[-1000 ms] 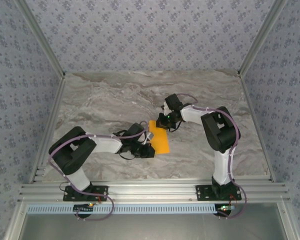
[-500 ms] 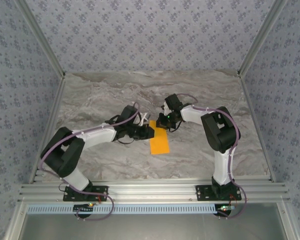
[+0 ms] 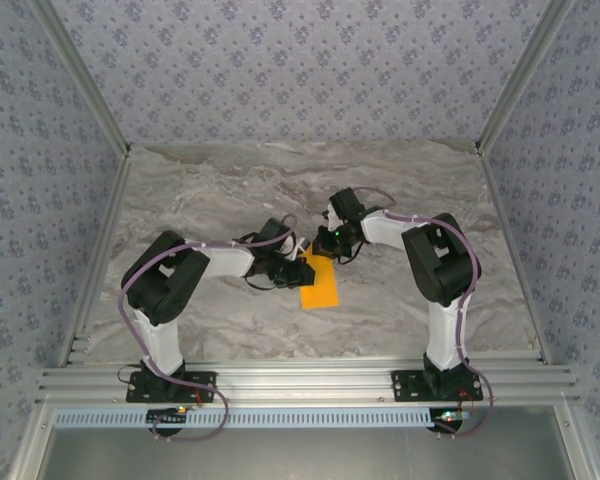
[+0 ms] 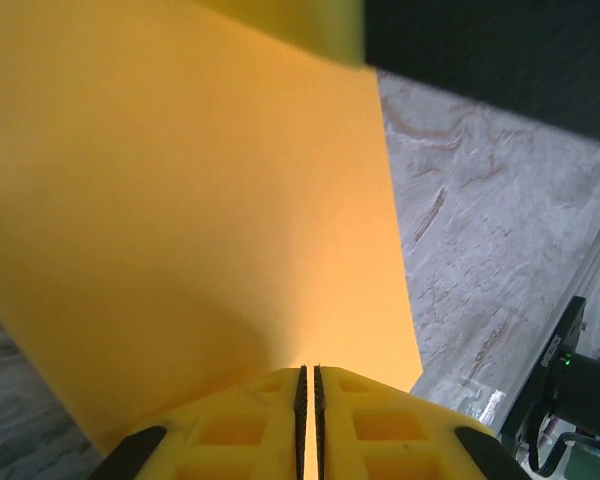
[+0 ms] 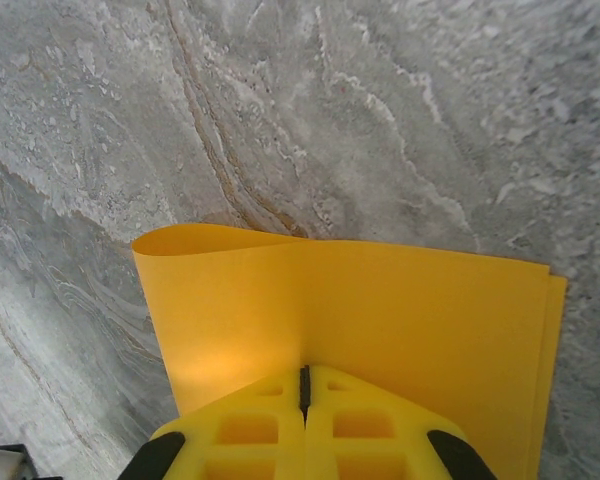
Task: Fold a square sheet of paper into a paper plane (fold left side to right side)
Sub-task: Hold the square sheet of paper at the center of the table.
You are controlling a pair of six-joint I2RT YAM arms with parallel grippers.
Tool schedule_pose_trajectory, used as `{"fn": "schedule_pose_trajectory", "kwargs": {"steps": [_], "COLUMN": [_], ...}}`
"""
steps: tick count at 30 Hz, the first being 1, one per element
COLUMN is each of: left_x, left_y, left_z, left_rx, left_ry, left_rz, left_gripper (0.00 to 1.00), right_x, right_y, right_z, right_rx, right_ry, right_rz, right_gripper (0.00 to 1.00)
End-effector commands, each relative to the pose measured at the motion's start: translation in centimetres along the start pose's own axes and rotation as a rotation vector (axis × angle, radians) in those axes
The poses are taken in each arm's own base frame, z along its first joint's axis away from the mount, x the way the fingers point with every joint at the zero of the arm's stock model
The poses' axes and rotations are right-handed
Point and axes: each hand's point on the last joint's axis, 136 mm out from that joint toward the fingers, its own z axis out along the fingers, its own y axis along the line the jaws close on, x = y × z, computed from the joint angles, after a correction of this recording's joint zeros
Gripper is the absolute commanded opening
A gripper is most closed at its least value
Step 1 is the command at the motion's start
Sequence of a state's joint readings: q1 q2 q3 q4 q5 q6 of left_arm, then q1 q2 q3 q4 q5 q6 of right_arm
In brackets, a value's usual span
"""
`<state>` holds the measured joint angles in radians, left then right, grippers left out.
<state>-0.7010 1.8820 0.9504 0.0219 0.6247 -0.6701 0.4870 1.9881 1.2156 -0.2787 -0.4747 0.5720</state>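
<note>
The square sheet of paper (image 3: 320, 284), bright orange-yellow, lies folded in half as a narrow rectangle on the marble table (image 3: 230, 190). My left gripper (image 3: 302, 272) is shut, its tips down on the sheet's left long edge. In the left wrist view the paper (image 4: 180, 200) spreads out beyond the gripper (image 4: 310, 368). My right gripper (image 3: 325, 243) is shut too and presses on the sheet's far end. In the right wrist view its tips (image 5: 304, 370) rest on the paper (image 5: 400, 300). There the folded edge (image 5: 220, 238) still bulges in a soft loop.
The right arm's dark body (image 4: 480, 50) hangs just past the paper in the left wrist view. Aluminium frame rails (image 3: 300, 380) run along the near table edge, and patterned walls close in the other sides. Bare marble (image 5: 380, 100) surrounds the sheet.
My left gripper swept from the sheet's near left corner up along its left edge, then came back a little. The paper and the right gripper stayed put.
</note>
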Motion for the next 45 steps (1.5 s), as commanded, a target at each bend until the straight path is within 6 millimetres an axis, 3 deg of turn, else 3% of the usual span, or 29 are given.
{"fn": "schedule_pose_trajectory", "kwargs": {"steps": [1,6,10,13,18,23,26,33,39,45], "left_x": [0.5,1.9,2.6,2.8,2.6,2.5,2.4,1.6,-0.6,-2.5], "left_y": [0.3,2.3,3.2,3.4,3.2,3.2,3.1,2.1,-0.2,-1.2], "left_z": [0.8,1.2,1.3,1.4,1.4,1.3,1.2,1.0,0.4,-0.2], "left_rx": [-0.033,-0.104,-0.13,-0.142,-0.142,-0.152,-0.156,-0.14,-0.09,-0.068], "left_ry": [0.023,0.04,0.043,0.041,0.037,0.032,0.029,0.02,-0.024,-0.046], "left_rz": [0.022,-0.024,-0.044,-0.053,-0.055,-0.056,-0.055,-0.047,-0.025,0.003], "left_gripper": [0.12,0.11,0.11,0.11,0.11,0.11,0.11,0.11,0.12,0.15], "right_x": [-0.2,-2.6,-3.4,-2.2,3.2,8.3,10.6,12.3,14.2,14.7], "right_y": [-0.2,2.9,4.1,3.6,1.2,0.6,0.2,-2.3,-5.8,-6.7], "right_z": [-0.9,-3.8,-6.9,-8.7,-9.5,-7.9,-5.9,-3.3,-2.6,-2.5], "right_rx": [0.024,-0.052,-0.047,-0.009,0.023,-0.035,-0.026,0.086,0.221,0.256], "right_ry": [-0.028,-0.114,-0.188,-0.194,-0.133,-0.018,0.049,0.139,0.212,0.225], "right_rz": [0.002,-0.062,-0.114,-0.132,-0.111,-0.074,-0.071,-0.024,0.021,0.033], "right_gripper": [0.06,0.11,0.28,0.36,0.32,0.12,0.09,0.08,0.07,0.07]}}
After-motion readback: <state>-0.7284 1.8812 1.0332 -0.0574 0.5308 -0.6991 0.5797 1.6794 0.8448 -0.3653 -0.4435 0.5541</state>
